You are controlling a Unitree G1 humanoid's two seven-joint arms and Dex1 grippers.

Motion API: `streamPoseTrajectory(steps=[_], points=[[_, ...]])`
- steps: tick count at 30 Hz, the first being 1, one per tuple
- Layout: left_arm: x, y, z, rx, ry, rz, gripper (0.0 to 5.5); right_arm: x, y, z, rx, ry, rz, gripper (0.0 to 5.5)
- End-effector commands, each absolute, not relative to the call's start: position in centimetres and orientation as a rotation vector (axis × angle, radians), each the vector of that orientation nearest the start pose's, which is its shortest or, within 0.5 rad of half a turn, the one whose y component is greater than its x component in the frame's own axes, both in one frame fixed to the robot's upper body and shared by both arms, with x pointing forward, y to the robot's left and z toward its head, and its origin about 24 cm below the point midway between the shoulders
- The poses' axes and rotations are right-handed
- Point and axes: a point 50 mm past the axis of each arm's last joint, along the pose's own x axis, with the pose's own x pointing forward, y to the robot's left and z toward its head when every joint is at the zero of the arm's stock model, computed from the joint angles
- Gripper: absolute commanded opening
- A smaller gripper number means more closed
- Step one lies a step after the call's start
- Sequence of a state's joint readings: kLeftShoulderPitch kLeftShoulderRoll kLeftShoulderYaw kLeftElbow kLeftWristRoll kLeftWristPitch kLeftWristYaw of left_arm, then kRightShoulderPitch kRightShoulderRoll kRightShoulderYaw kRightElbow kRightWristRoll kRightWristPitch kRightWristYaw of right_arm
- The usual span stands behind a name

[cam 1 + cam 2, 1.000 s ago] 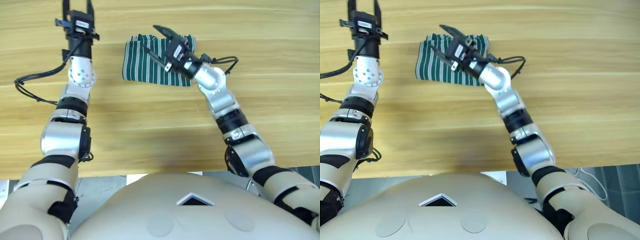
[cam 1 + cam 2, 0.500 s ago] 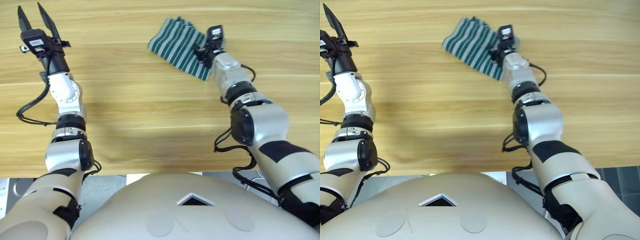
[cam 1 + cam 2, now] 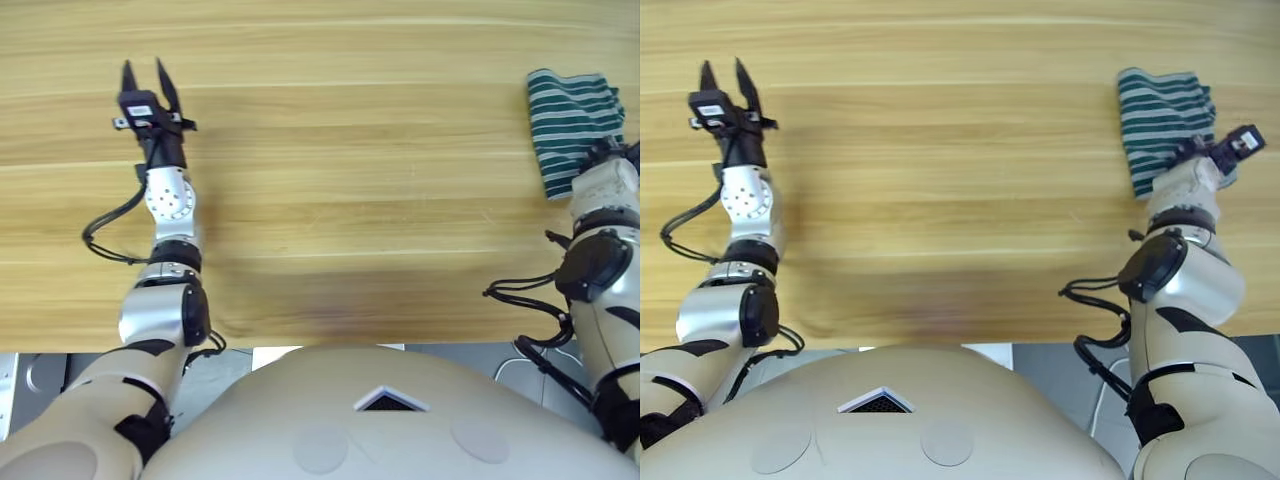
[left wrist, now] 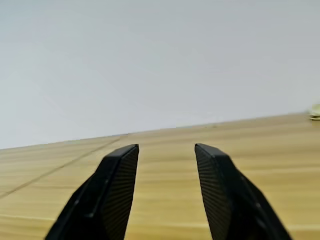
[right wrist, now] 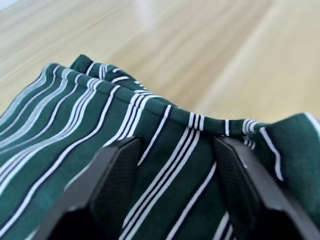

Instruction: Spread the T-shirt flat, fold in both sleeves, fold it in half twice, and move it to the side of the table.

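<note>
Pale wooden planks made up the tabletop (image 3: 350, 200). The folded, green-and-white striped T-shirt (image 3: 570, 120) lay far over on the robot's right, well apart from the left arm. The right hand (image 5: 177, 150) sat at the bundle's near edge, fingers spread astride a ridge of cloth. The left hand (image 3: 144, 72) hovered over bare wood, fingers apart and empty. The folding looked done and the move aside nearly complete. The next move probably called for lifting the right hand off without dragging the folds.
</note>
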State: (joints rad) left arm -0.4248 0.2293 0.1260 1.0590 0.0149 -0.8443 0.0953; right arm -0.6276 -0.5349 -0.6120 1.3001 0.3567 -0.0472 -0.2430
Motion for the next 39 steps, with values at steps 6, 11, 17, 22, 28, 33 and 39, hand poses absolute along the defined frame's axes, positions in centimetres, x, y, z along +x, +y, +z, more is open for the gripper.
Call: streamPoseTrajectory(steps=[6,11,17,22,28,33,39], points=[[30.4,17.4,0.9,0.168,-0.177,0.015,2.09,32.2,-30.5,4.6,-0.109,0.019,-0.807,2.66],[33.2,14.5,3.3,0.191,-0.213,-0.079,2.67,36.1,-12.8,7.2,-0.241,-0.285,-0.215,2.72],[32.6,14.0,1.5,0.216,-0.124,-0.008,3.52,34.8,-7.2,3.7,-0.243,-0.092,0.013,2.72],[29.3,14.9,0.3,0.201,-0.220,0.015,3.52,31.5,-10.2,0.3,-0.218,-0.098,0.031,2.72],[28.4,15.6,-0.4,0.114,-0.176,0.045,3.52,29.5,-11.1,-1.2,-0.280,-0.088,0.064,2.72],[31.7,13.6,-0.3,0.115,-0.022,0.010,3.52,32.1,-10.5,-0.8,-0.283,0.044,0.061,2.72],[30.2,11.8,-0.3,0.103,-0.140,0.018,3.52,31.0,-7.5,-0.2,-0.232,-0.074,0.144,2.72]])
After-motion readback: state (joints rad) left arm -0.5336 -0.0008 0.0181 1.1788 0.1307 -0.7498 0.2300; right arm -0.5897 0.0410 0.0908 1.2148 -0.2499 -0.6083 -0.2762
